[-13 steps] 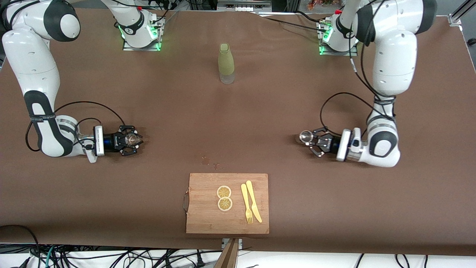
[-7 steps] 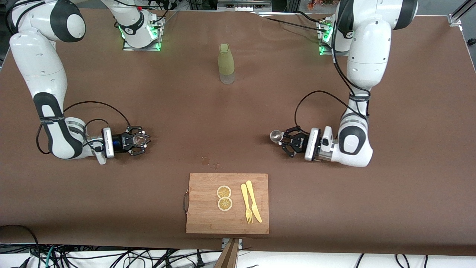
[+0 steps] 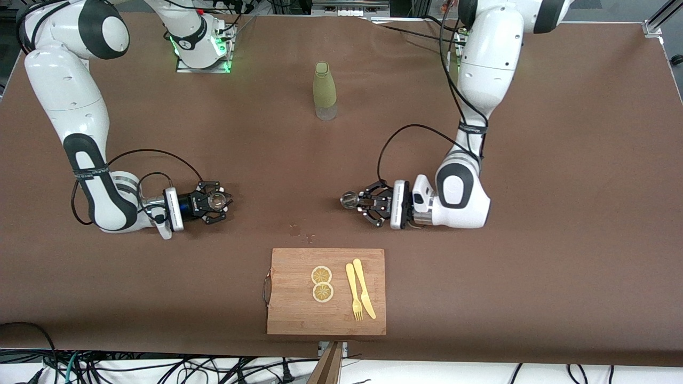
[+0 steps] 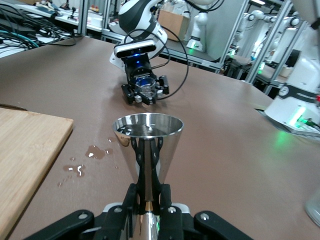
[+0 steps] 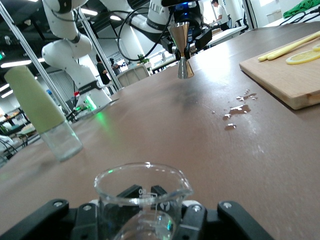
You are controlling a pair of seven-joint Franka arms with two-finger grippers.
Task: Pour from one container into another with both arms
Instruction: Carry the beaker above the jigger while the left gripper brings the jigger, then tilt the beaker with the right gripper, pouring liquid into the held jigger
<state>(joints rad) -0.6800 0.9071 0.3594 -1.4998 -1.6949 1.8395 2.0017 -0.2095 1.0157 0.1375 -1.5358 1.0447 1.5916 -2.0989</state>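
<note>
1. Jigger (image 3: 349, 200), clamped in the left gripper (image 3: 363, 204), has travelled toward the cutting board (image 3: 326, 291) and hangs well above the table.
2. Right gripper (image 3: 217, 202), gripping the glass beaker (image 3: 217, 200), crept closer too; pouring looks imminent.

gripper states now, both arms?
Left gripper: closed on the metal jigger, above the table.
Right gripper: closed on the glass beaker, above the table.
</note>
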